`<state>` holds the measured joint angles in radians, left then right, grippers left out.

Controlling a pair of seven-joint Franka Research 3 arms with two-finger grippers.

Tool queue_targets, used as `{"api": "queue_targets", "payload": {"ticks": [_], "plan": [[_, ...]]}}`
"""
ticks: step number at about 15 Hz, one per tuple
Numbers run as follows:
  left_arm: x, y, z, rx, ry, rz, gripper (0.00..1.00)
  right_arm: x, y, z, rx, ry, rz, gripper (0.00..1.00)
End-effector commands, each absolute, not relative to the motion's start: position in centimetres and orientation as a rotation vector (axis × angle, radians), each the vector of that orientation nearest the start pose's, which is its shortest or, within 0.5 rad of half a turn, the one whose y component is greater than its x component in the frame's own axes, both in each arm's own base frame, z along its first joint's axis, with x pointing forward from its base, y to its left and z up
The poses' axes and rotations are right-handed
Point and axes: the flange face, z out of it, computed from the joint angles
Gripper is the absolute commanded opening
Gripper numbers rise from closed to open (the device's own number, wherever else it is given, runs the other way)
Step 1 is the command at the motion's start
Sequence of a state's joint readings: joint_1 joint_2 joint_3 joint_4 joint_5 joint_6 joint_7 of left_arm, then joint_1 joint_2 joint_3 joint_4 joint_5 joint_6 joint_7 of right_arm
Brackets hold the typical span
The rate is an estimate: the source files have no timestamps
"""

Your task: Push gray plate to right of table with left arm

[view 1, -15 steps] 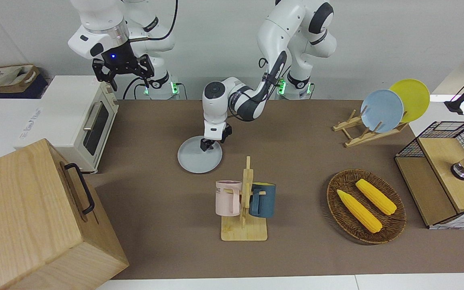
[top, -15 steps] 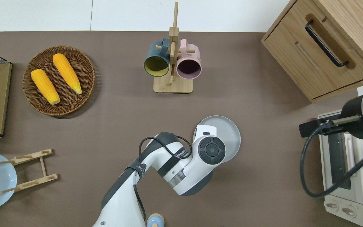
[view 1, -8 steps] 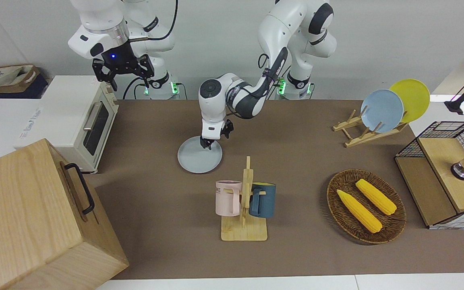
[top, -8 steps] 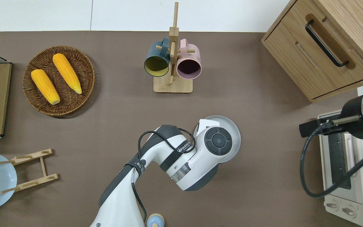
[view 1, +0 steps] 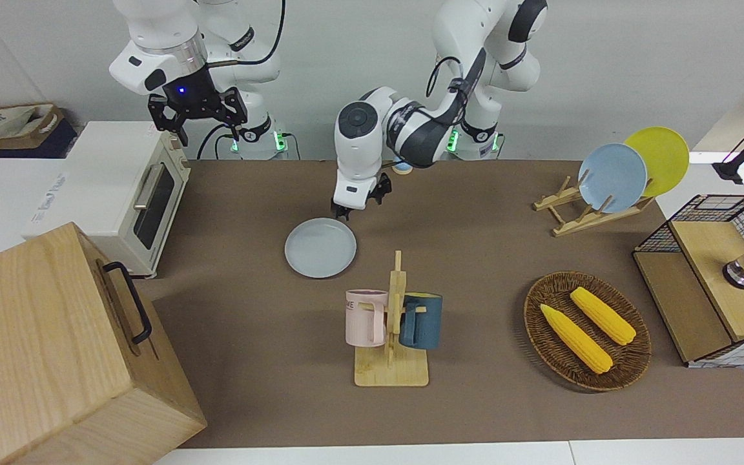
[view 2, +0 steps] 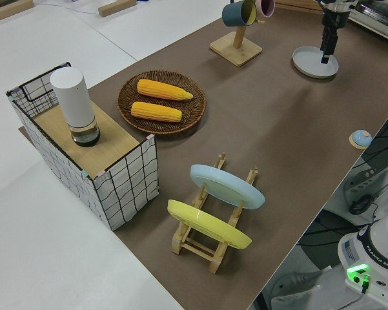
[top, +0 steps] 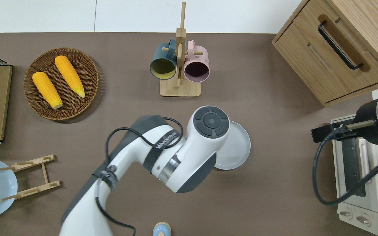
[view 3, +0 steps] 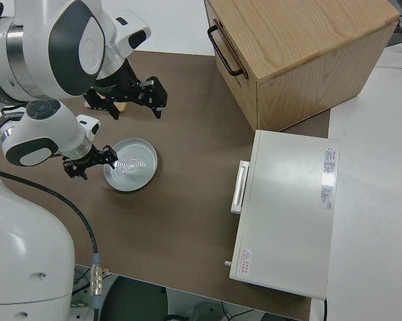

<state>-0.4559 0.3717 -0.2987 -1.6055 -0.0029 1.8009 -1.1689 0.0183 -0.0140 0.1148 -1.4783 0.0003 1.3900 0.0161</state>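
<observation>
The gray plate (view 1: 320,247) lies flat on the brown table (view 1: 488,258) near its middle, and also shows in the overhead view (top: 238,146) and the right side view (view 3: 130,164). My left gripper (view 1: 360,201) is open and empty. It hangs a little above the table by the plate's rim, on the side toward the left arm's end, and does not touch the plate; it also shows in the right side view (view 3: 89,164). In the overhead view the arm's wrist hides it. My right gripper (view 1: 197,116) is open and its arm is parked.
A wooden mug rack (view 1: 392,336) with a pink and a dark blue mug stands farther from the robots than the plate. A toaster oven (view 1: 133,187) and a wooden cabinet (view 1: 55,349) fill the right arm's end. A corn basket (view 1: 586,330), plate rack (view 1: 595,210) and wire crate (view 1: 714,278) stand at the left arm's end.
My left gripper has lifted off the gray plate and drawn back toward the robots and the left arm's end. The plate has stayed where it was. The right arm has not moved.
</observation>
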Motion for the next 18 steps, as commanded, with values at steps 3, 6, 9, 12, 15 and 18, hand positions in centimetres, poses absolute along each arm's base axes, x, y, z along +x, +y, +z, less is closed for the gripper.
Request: {"api": "queue_targets", "payload": {"ticks": [3, 6, 9, 12, 15, 18], "plan": [[49.7, -32.6, 50.6, -3.031, -0.482, 0.284, 1.0, 52.4, 7.0, 66.4, -3.137, -0.16, 0.123, 0.983], [50.0, -26.8, 54.7, -3.026, -0.459, 0.273, 1.0, 52.4, 7.0, 66.4, -3.137, -0.16, 0.123, 0.983], [49.4, -21.9, 58.1, -3.043, -0.284, 0.305, 1.0, 52.4, 6.9, 66.4, -3.139, -0.158, 0.123, 0.983], [49.4, -17.6, 60.2, -3.068, -0.18, 0.295, 1.0, 52.4, 6.9, 66.4, -3.138, -0.158, 0.123, 0.983], [50.0, -12.2, 62.2, -3.107, -0.044, 0.248, 1.0, 52.4, 7.0, 66.4, -3.138, -0.16, 0.123, 0.983], [50.7, -7.3, 63.9, -3.129, -0.023, 0.219, 1.0, 52.4, 7.0, 66.4, -3.137, -0.16, 0.123, 0.983]]}}
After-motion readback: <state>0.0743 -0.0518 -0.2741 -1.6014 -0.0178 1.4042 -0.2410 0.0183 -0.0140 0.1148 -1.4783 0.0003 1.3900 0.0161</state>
